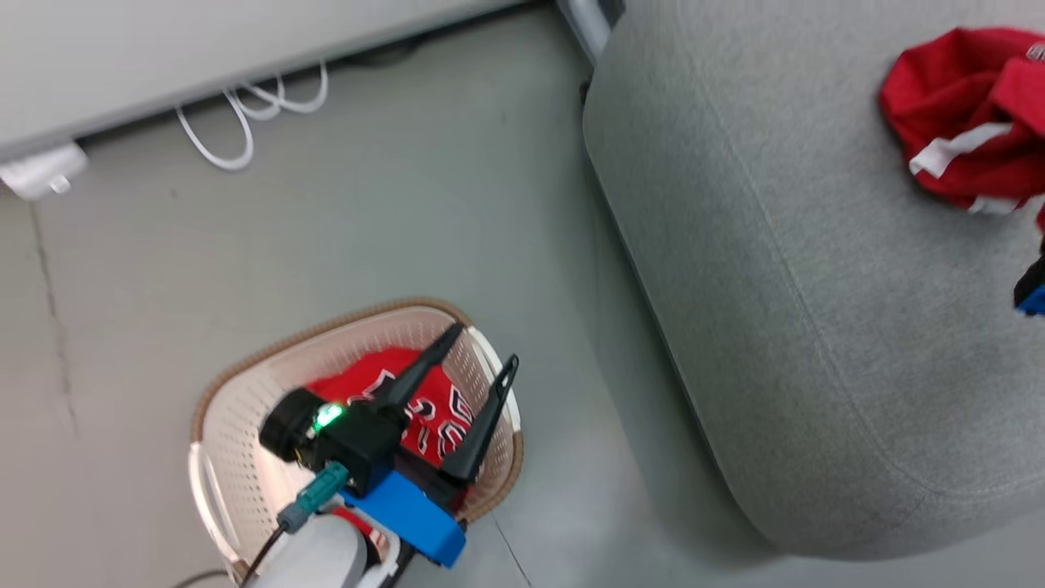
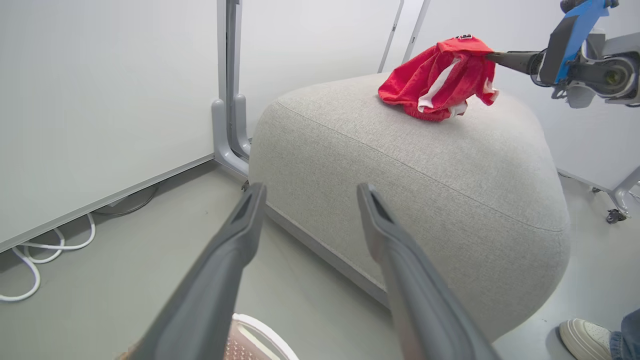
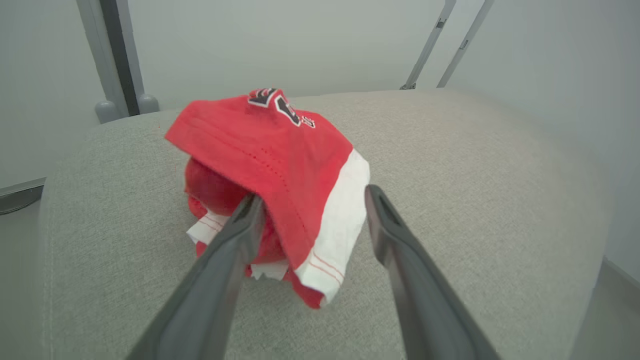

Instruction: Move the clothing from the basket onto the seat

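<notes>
**Laundry transfer, judged about half done.** One red jersey lies heaped on the grey seat. The right fingers stand wide apart at its near edge. A fold with white trim hangs between them and drapes against one finger, but nothing is pinched.

The other jersey is bunched in the bottom of the basket, which stands on the floor near the seat. The left fingers hover over the basket, fully spread and holding nothing.

**Key relation:** the other jersey lies directly beneath the left fingers. They point out across the rim toward the seat rather than down at the cloth. The left arm is plainly the nearer one; the right is well apart, over the seat. The bundle shows no clear long axis, so the coming pick probably turns on tipping the left fingers downward, not on lining them up with the cloth.
</notes>
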